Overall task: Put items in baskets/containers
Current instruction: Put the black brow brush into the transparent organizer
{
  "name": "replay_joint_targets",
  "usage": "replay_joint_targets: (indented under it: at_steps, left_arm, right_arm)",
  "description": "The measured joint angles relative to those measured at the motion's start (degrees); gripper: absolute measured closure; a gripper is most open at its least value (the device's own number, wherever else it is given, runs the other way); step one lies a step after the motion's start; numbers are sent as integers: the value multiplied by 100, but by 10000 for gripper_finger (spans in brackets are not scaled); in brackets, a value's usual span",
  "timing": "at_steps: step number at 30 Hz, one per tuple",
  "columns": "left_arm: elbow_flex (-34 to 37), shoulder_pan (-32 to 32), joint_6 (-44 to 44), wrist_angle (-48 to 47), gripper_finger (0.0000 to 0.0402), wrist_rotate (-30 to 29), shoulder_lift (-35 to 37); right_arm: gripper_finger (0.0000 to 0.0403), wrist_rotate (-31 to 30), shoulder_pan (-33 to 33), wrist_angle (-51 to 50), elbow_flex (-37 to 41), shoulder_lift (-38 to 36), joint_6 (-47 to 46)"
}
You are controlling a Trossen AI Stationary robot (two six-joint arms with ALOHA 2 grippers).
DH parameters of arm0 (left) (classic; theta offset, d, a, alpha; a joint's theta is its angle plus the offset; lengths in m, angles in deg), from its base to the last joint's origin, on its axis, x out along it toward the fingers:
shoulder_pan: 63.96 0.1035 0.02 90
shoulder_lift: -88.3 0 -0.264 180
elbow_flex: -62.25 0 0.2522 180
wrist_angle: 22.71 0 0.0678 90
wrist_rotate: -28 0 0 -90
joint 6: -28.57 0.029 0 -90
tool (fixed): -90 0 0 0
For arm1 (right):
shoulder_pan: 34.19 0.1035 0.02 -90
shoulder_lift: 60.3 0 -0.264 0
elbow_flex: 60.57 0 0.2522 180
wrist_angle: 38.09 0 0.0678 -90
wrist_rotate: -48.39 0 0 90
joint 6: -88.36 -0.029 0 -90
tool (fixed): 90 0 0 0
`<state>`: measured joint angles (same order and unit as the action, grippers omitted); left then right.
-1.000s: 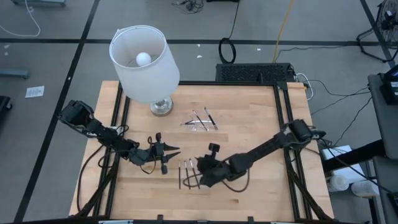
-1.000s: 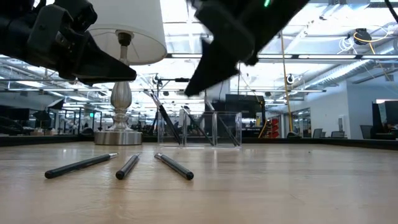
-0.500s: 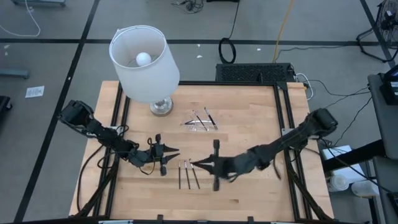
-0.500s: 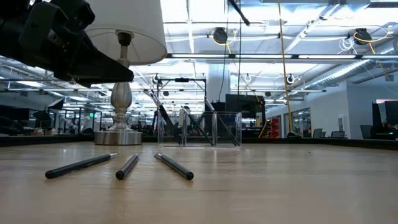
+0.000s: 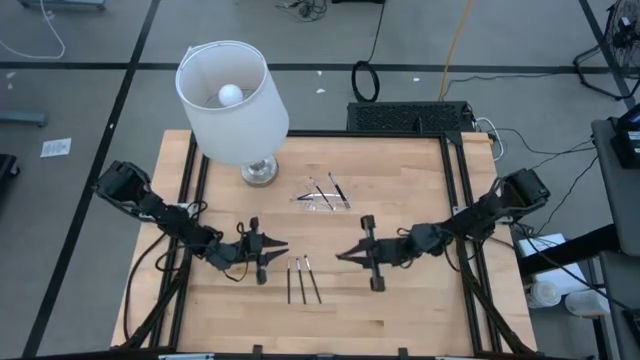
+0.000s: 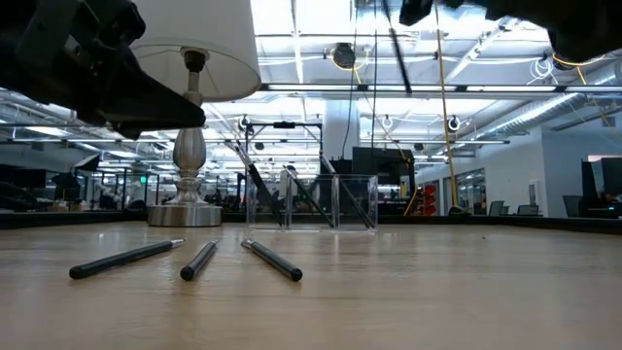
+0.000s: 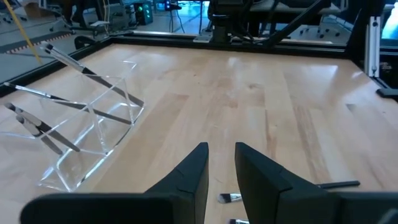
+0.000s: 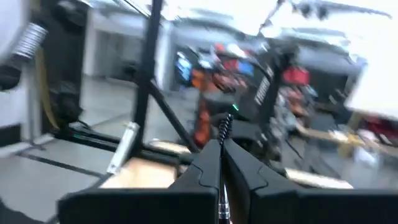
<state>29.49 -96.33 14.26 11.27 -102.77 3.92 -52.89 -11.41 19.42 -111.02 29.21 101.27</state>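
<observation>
— Since the right gripper [image 5: 340, 255] is the one with something in it, where does the clear tray [image 5: 322, 197] lie from its fingertips?

— Toward the far edge of the table [image 5: 410, 180], and a little toward the left edge, near the base of the lamp [image 5: 259, 172]. The gripper is above the middle of the table, with its fingers pointing to the left edge. They are closed on a thin brush [image 6: 397, 47], which hangs almost upright, only slightly tilted.

— And how is the tray oriented?

— Its long side runs from the left edge to the right edge. Some brushes already lean inside it (I cannot count them with certainty). I think the held brush must be laid down along that line, or lowered with one end first, because the tray looks only a little longer than a brush.

— Is the left gripper [image 5: 282, 243] nearer to the tray?

— Not clearly; both are well apart from it. The left one hovers closer to the left edge. Its fingers have a narrow gap and nothing is between them.

— What remains on the wood?

— Three brushes [image 5: 300, 280], between the two grippers and closer to the front edge. Each one lies with its long axis from the front edge to the far edge. The left gripper is just beside them, so in my judgement they belong to that arm.
</observation>
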Motion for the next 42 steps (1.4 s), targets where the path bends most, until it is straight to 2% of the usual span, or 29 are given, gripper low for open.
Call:
replay_joint_targets:
  at_steps: [3, 21, 25, 31, 38, 42]
  left_arm:
    - [0, -39, -104, 0, 314, 2, 2]
    - [0, -81, 15, -92, 314, -20, 0]
    - [0, -81, -24, -105, 314, -21, 1]
    - [0, -33, -89, -105, 314, -24, 1]
    - [2, -29, -87, -103, 314, -88, 0]
    - [2, -29, -83, -94, 314, -105, 1]
  right_arm:
    - [403, 469, -48, 422, 154, -23, -31]
    - [403, 397, -677, 390, 694, 5, -368]
    - [403, 704, -861, 515, 692, 57, -490]
    - [403, 690, -1159, 638, 477, 59, -455]
    - [403, 664, -1851, 708, -163, 77, -504]
    - [403, 664, -2164, 832, -534, 479, -553]
